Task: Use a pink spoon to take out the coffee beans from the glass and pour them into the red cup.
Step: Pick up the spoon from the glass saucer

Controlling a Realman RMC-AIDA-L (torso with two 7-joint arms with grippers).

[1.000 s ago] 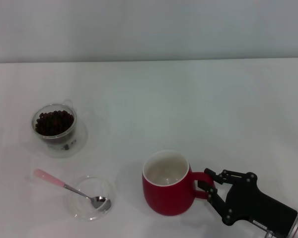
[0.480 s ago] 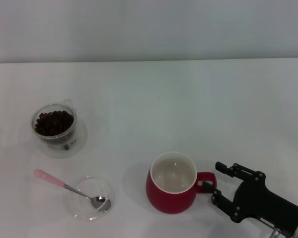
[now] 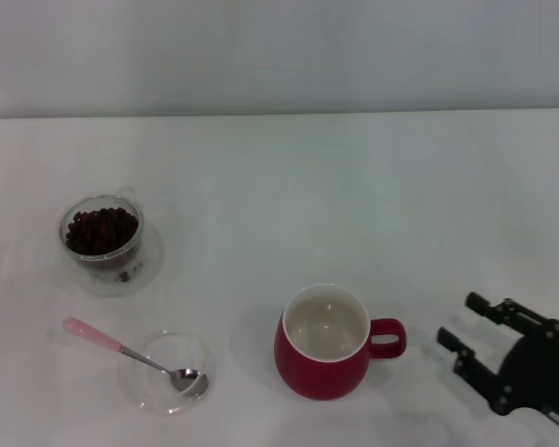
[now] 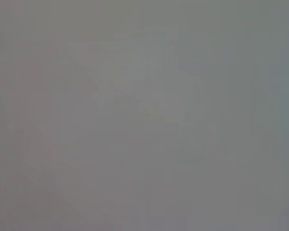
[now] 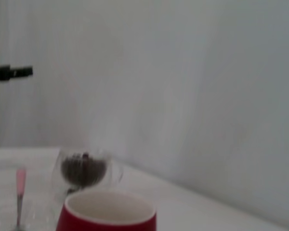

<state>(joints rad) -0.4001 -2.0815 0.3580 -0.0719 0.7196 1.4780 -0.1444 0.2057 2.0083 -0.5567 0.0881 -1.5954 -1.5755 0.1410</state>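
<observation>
The red cup (image 3: pixel 323 345) stands upright near the table's front middle, its cream inside bare and its handle pointing right. My right gripper (image 3: pixel 467 323) is open, a short way right of that handle and clear of it. The glass (image 3: pixel 102 233) with the coffee beans (image 3: pixel 101 230) sits at the left. In front of it the pink spoon (image 3: pixel 130 354) rests with its metal bowl in a shallow clear dish (image 3: pixel 166 371) and its handle pointing back left. The right wrist view shows the red cup (image 5: pixel 106 211), the glass (image 5: pixel 83 169) and the pink spoon (image 5: pixel 20 192). My left gripper is out of view.
The white table (image 3: pixel 354 205) runs back to a pale wall. The left wrist view is a plain grey blur.
My right gripper let go of the cup's handle and pulled back to the right. The red cup shifted slightly right, then stayed put.
</observation>
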